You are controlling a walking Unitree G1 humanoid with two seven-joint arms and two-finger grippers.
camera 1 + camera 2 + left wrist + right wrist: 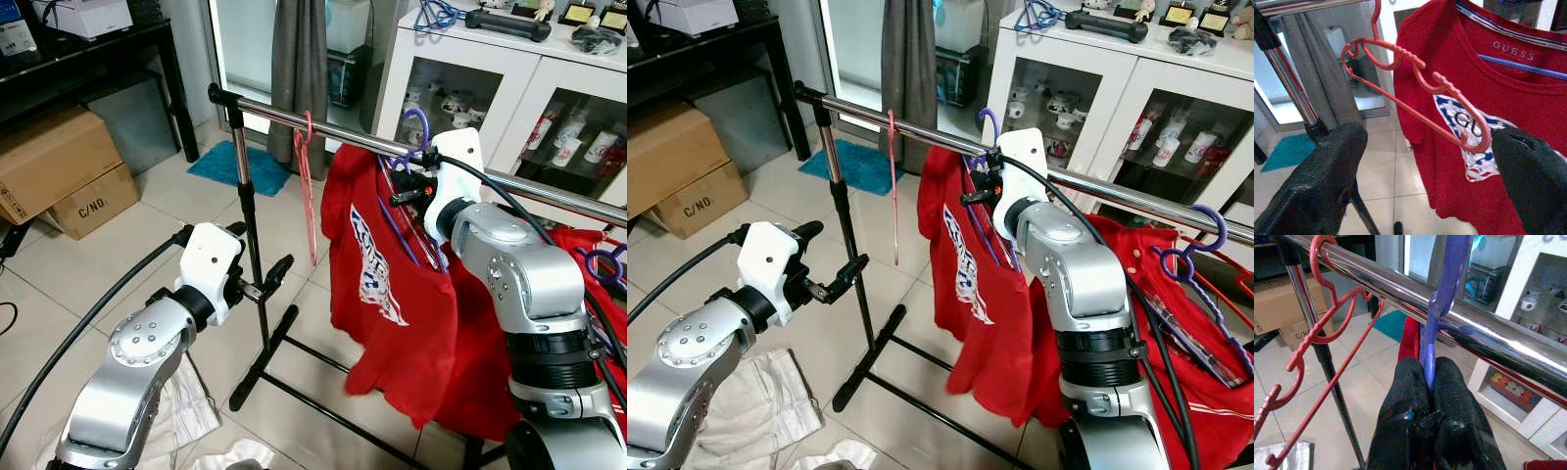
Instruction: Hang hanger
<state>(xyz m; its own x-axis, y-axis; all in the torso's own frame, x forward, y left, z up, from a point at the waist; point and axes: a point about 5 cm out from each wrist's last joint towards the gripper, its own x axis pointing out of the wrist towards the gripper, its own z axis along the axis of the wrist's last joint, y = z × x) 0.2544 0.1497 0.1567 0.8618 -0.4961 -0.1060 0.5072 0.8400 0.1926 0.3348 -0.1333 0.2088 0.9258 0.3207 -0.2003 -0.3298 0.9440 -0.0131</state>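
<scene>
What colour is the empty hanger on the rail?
Red, on the empty hanger; the left wrist view shows it best.

Hangers (307,186) on rail (323,128)

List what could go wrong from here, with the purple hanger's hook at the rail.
1. The right gripper is shut on the purple hanger, whose hook is at the rail but not yet over it. If it is not fully seated first, letting go could drop the red shirt.
2. The red hanger hangs empty close by on the rail; pulling the right arm back might knock it off.
3. The left gripper, jaws open, sits near the rack's post and might bump it.
</scene>
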